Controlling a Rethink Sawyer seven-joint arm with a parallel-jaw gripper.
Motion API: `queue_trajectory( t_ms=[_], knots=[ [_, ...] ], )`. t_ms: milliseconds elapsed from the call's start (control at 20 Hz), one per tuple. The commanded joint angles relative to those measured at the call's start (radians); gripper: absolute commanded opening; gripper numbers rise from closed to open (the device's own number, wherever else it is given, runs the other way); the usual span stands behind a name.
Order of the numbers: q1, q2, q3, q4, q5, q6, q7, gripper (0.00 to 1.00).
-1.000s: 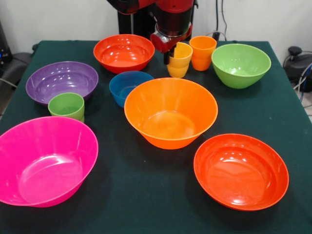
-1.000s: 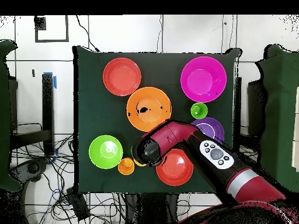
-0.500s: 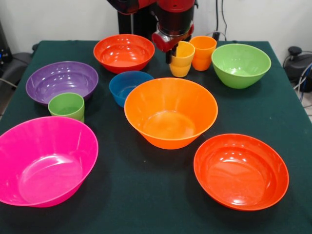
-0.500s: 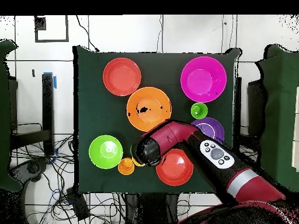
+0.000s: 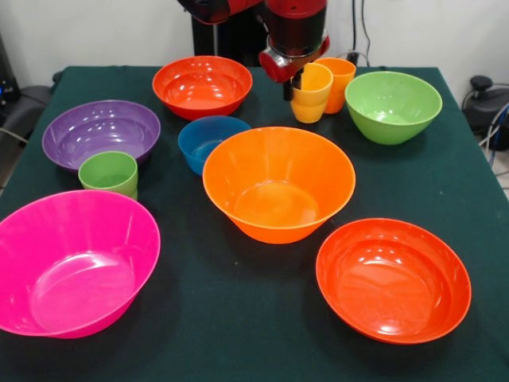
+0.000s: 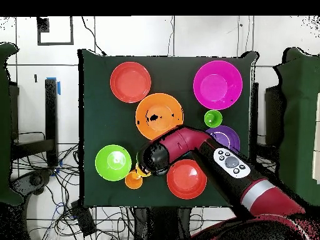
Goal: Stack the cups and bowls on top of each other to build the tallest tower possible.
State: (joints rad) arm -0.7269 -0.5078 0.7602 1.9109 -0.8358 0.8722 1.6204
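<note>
Tool (image 5: 297, 82) mine, clamped on yellow cup (image 5: 311, 93) rim, cup lifted off surface (image 5: 238, 318), tilted, right beside orange cup (image 5: 340, 79). Light orange bowl (image 5: 278, 183) mid-surface, empty. Blue bowl (image 5: 208, 140) just beside it. Lime green bowl (image 5: 392, 106) near orange cup.

The arm (image 6: 206, 153) covers the small blue bowl and most of the yellow cup from overhead. In the front view the yellow cup (image 5: 311, 93) hides much of the orange cup (image 5: 339, 79), and the pink bowl (image 5: 71, 263) by the table's corner runs off the picture's edge.
</note>
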Motion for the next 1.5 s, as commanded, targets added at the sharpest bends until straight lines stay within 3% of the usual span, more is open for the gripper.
queue_trajectory(
  t_ms=[50, 650, 1500],
  knots=[
    [0.037, -0.002, 0.027, -0.087, 0.017, 0.064, -0.190, 0.00],
    [0.025, -0.037, 0.047, -0.087, -0.036, -0.063, -0.153, 0.00],
    [0.045, -0.082, 0.054, -0.141, 0.013, 0.047, -0.196, 0.00]
  ],
)
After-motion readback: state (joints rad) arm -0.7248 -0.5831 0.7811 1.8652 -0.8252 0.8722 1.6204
